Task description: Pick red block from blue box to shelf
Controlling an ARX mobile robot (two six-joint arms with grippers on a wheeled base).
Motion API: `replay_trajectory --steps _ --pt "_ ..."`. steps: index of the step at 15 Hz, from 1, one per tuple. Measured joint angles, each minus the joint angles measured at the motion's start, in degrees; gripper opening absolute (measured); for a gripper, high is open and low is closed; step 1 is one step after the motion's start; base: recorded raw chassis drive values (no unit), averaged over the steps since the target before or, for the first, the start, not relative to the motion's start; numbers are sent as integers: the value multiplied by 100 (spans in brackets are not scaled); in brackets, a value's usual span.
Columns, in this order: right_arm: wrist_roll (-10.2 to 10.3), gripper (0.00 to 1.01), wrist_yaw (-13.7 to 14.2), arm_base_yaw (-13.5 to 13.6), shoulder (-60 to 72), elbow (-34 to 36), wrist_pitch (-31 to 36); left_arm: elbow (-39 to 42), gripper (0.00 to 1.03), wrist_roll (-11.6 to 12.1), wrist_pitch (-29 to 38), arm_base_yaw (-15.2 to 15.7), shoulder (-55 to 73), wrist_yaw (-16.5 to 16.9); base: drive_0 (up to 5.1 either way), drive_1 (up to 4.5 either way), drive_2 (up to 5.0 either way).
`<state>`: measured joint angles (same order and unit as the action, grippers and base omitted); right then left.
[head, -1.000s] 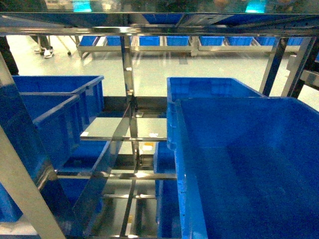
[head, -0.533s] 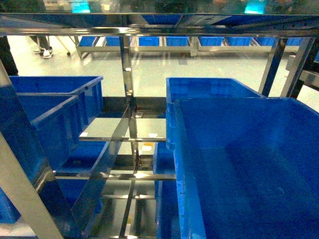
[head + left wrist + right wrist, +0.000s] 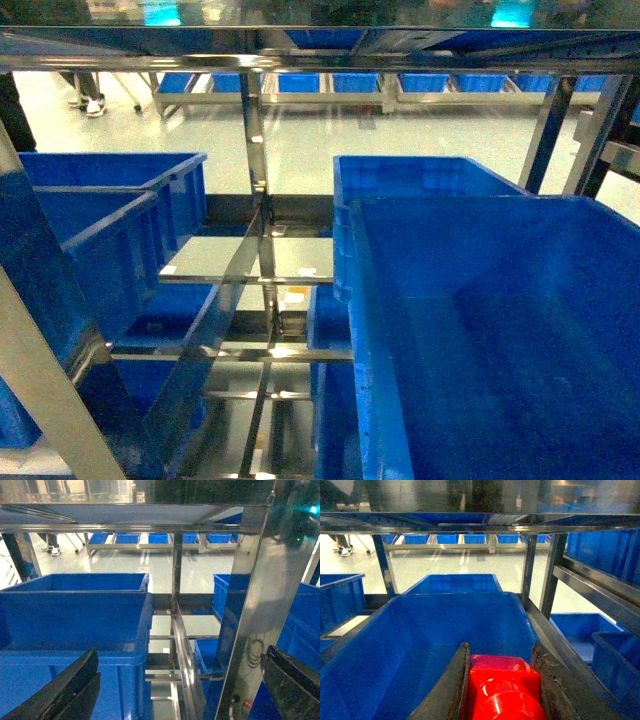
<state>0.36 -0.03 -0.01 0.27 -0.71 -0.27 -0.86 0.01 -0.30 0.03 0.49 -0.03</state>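
The red block (image 3: pixel 502 685), glossy with a round stud facing the camera, sits clamped between the two worn fingers of my right gripper (image 3: pixel 501 652), which is shut on it. It hangs over the open inside of a dark blue crate (image 3: pixel 420 640) on the steel shelf (image 3: pixel 527 570). My left gripper (image 3: pixel 181 652) is open, its black fingers (image 3: pixel 70 690) spread wide with only the shelf (image 3: pixel 250 605) and a crate (image 3: pixel 75 615) between them. The pale blue box is out of view. Neither gripper shows in the head view.
Royal-blue crates fill the shelf (image 3: pixel 258 130) tiers: a large one at the right (image 3: pixel 500 330), two at the left (image 3: pixel 100 230). A steel rail runs across just overhead (image 3: pixel 470 527). Beyond lie a pale floor, more crates and someone's feet (image 3: pixel 90 100).
The shelf and crates drift very slightly left in the head view; nothing else visibly differs.
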Motion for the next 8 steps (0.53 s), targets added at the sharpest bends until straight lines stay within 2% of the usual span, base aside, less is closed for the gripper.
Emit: replay_trajectory --steps 8 --pt "0 29 0 0 0 0 0 0 98 0 0 0 0 0 0 0 0"
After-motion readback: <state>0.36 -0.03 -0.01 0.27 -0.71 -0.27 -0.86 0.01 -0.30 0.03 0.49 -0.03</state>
